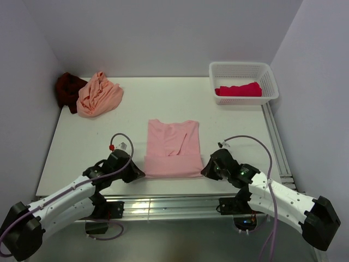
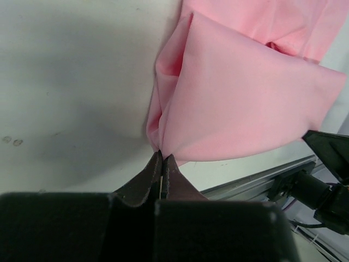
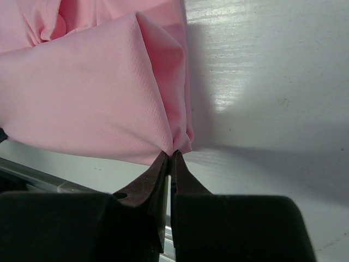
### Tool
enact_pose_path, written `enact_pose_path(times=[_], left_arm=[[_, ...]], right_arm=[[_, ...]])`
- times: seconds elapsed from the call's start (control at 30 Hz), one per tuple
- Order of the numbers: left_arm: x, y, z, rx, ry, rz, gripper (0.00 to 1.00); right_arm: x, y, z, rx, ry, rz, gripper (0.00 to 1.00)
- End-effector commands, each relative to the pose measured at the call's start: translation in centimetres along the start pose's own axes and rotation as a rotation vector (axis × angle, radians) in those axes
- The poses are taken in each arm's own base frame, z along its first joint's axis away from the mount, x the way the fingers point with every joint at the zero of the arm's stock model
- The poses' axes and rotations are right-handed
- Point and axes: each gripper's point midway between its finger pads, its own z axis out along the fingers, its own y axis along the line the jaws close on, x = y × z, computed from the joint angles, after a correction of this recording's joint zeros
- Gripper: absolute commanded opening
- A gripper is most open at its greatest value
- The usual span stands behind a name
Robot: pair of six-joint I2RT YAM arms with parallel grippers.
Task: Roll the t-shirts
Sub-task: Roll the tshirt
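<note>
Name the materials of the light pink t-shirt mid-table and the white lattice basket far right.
Light pink t-shirt: soft matte cloth, likely knit; it bunches into folds and shows fine surface texture up close. White lattice basket: probably rigid moulded plastic, smooth; thin walls with an even grid of openings.

No legible text or label on light pink t-shirt (image 1: pixel 173 148) or basket (image 1: pixel 240 70), seemingly.
</note>
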Motion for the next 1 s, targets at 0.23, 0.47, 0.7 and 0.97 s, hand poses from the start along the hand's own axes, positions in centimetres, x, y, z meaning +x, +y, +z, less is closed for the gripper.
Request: enact_pose_path(times=[0.23, 0.47, 0.7, 0.97], left_arm=[[-0.5, 0.3, -0.7, -0.087, 0.002, 0.015, 0.01], [-1.3, 0.9, -1.2, -0.133, -0.036, 0.019, 0.02], [-1.3, 0.6, -0.4, -0.129, -0.015, 0.002, 0.0], [-1.8, -0.6, -1.4, -0.055, 0.002, -0.019, 0.01]], right_arm=[[0.5, 0.2, -0.6, 0.069, 0.095, -0.071, 0.14], [-0.6, 2.4, -2.5, -0.09, 0.022, -0.107, 0.97], [-4.0, 7.4, -5.0, -0.176, -0.111, -0.374, 0.89], [-1.9, 12.8, -4.9, -0.205, -0.172, -0.767, 0.95]])
